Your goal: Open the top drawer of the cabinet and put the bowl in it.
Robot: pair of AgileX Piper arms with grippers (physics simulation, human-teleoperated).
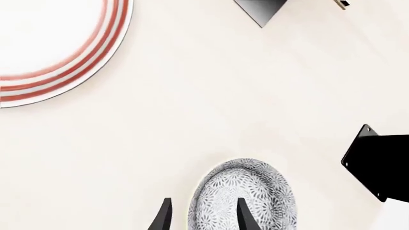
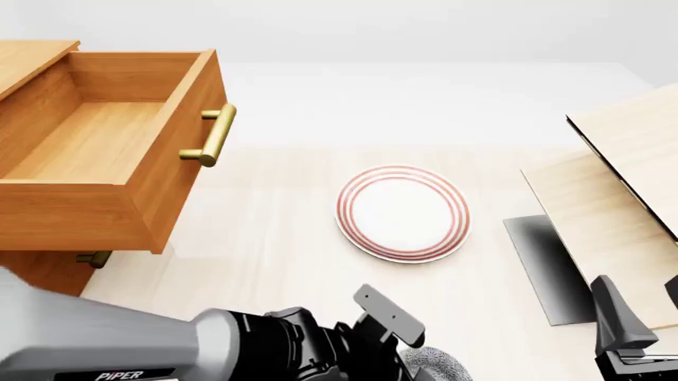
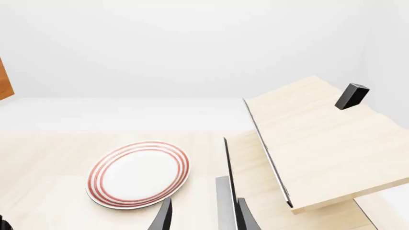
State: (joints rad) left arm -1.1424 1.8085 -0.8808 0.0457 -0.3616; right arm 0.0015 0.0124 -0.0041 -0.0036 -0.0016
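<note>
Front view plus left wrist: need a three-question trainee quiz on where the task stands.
1. True or false: the top drawer is shut.
2. Where is the bowl? A) inside the drawer. B) on the plate. C) down by the left gripper, outside the drawer.
3. Fill in: the plate's rings are ___.

Key:
1. False. The top drawer is pulled out, and its inside shows bare wood.
2. C. The left gripper's fingers are spread across the bowl's rim, one inside and one outside.
3. Red.
</note>
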